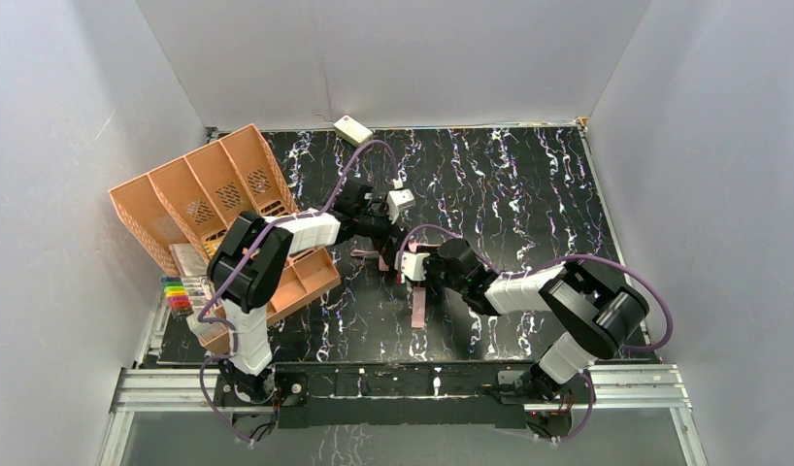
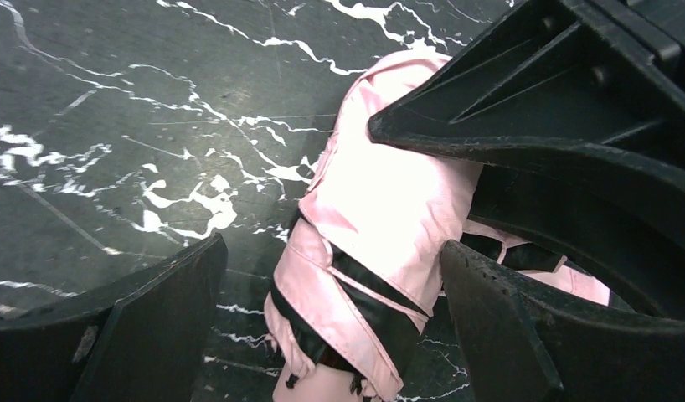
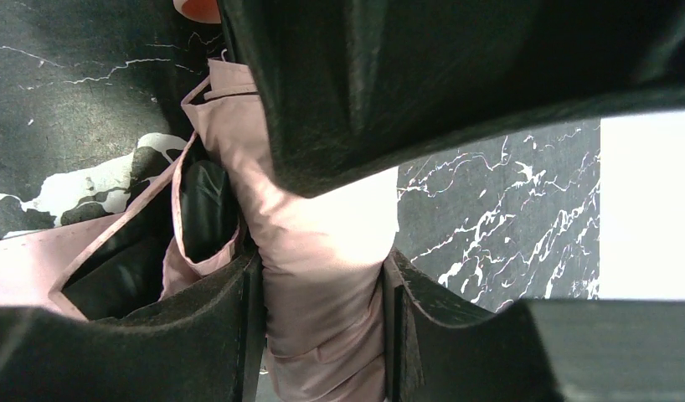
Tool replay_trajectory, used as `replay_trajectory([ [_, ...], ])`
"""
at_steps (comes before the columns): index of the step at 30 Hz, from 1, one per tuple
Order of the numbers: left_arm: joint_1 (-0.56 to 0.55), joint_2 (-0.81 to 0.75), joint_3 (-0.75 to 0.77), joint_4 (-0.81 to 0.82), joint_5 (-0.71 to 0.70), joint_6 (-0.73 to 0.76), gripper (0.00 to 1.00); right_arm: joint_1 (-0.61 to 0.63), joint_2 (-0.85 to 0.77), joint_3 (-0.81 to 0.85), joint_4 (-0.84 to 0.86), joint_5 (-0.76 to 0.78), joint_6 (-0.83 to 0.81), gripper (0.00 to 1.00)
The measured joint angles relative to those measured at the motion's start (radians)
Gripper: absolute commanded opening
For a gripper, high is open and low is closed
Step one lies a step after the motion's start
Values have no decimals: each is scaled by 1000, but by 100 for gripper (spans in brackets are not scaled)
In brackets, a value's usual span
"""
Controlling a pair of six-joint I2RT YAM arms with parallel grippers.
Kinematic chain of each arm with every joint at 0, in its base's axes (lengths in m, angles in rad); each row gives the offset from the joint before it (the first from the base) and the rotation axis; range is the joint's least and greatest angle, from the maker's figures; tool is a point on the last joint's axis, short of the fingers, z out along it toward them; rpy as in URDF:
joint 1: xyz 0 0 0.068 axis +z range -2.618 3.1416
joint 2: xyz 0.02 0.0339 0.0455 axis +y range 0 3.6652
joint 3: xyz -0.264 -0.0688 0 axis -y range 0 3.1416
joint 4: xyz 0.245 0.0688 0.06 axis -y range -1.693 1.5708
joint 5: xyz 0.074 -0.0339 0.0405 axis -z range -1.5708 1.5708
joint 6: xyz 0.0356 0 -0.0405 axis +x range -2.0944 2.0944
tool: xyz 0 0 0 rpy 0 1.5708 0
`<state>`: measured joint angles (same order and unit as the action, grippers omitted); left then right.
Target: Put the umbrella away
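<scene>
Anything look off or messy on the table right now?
Yes. The umbrella, clamped in the right gripper, is loosely bundled: black folds bulge out of the pink fabric. The orange organizer at the left sits skewed to the table's edges.

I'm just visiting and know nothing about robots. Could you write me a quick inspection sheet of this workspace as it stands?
Surface: black table with white marbling.
Job's things: pink and black umbrella, collapsed into a loose bundle, lying mid-table.
Clutter: peach organizer at the left, coloured markers beside it, small cream box at the far edge.
Hands: left hand open, fingers either side of the umbrella; right hand shut on the umbrella.
Cables: a purple cable runs along each arm.
Surroundings: plain white walls on three sides.
</scene>
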<state>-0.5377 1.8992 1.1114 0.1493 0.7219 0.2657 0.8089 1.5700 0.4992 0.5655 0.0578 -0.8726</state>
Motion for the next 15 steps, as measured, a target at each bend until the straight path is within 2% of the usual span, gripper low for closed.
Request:
replay_trajectory([
  [5, 0, 58, 37, -60, 64, 24, 88, 2, 0, 0, 0, 4, 0, 20],
  [9, 0, 65, 51, -122, 68, 70, 74, 3, 0, 0, 0, 8, 4, 20],
  [11, 0, 65, 52, -138, 68, 89, 64, 3, 0, 0, 1, 8, 6, 21],
  [15, -9, 66, 62, -179, 64, 123, 37, 3, -1, 0, 2, 9, 10, 23],
])
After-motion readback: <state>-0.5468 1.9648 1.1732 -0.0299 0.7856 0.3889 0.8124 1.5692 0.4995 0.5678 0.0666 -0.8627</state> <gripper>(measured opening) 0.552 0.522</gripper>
